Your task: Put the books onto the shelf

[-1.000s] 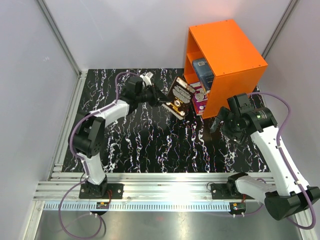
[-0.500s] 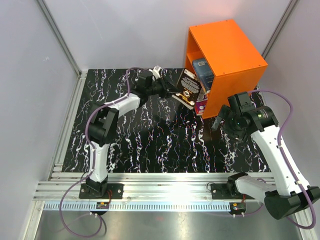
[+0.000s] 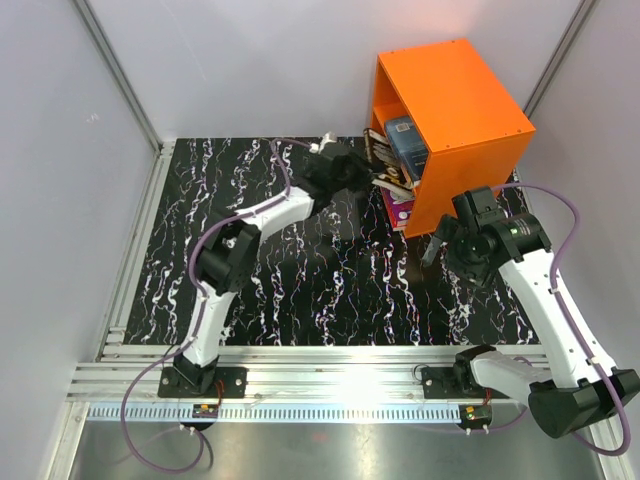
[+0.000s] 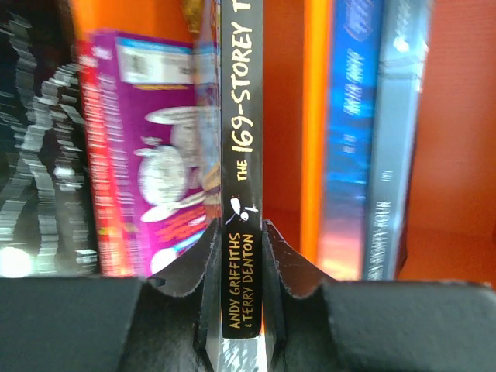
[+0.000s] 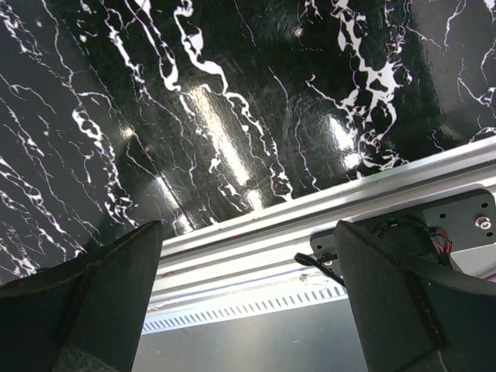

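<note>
**Left arm at the mouth of the shelf.** Seen from within the room, the large, bright orange, box-shaped shelf [image 3: 455,100] stands at the far right of the black, white-veined, marble-patterned tabletop [image 3: 300,290]. Its open side is turned toward the left arm.

The left gripper [image 3: 376,182] reaches out to that opening and pinches a thin black book [image 4: 242,116] by the lower end of its spine. One dark finger [image 4: 190,267] presses against each cover, and gold lettering runs up the spine. The black book is held roughly flat, spine toward the wrist camera, at the lower compartment. That compartment also contains the thin book with the purple back cover [image 4: 143,155], just below the black book. The black book sits only partly inside the shelf.

On the other side of the orange middle board [image 4: 316,116], in the upper compartment, lies the thin grey-blue book [image 4: 391,155].

The right gripper [image 5: 248,306] hangs near the front corner of the shelf, well apart from every book. Its two black fingers [image 5: 85,302] are spread wide with nothing between them. Beneath it lie the tabletop and the ribbed aluminium rail [image 5: 310,225] at the near table edge.
</note>
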